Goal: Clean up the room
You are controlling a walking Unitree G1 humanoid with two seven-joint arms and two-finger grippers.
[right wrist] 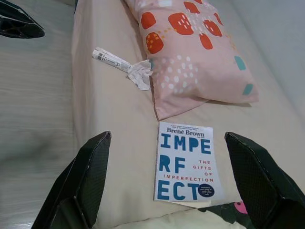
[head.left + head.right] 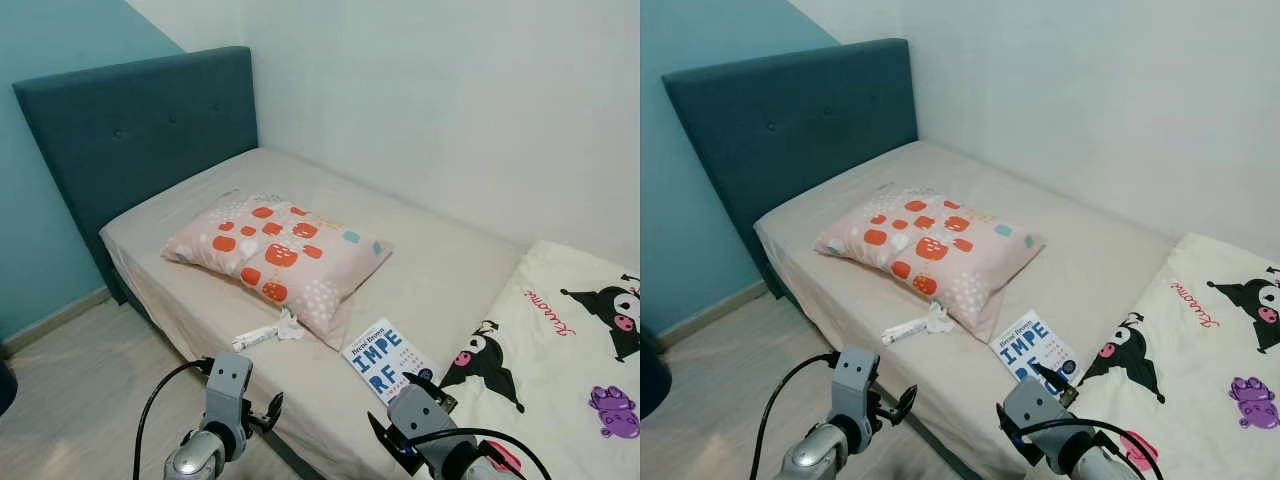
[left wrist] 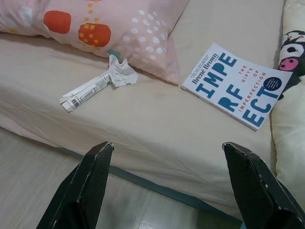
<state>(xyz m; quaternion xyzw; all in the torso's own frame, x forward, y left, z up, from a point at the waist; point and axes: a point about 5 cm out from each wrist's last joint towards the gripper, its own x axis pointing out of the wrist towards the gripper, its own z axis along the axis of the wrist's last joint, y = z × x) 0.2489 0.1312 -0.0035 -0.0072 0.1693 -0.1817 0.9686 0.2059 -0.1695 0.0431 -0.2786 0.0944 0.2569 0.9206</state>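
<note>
On the bed, head views: a spotted pillow [image 2: 280,252] lies on the bed [image 2: 440,270]. A crumpled wrapper [image 2: 265,333] sits by its near corner. A book [image 2: 385,358] lies just beside the cartoon blanket [image 2: 560,350]. My two arms are low, near the bed edge.
Left wrist view: my left jaws [image 3: 167,183] are spread wide and hold nothing. The wrapper [image 3: 95,83] is ahead, still apart from them.
Right wrist view: my right jaws [image 1: 167,183] are spread wide and empty too. The book [image 1: 183,162] lies right between them, further on.
Doing it well: I think I should lean in, go down slowly, and pinch the wrapper's long flat end, not the sheet.
</note>
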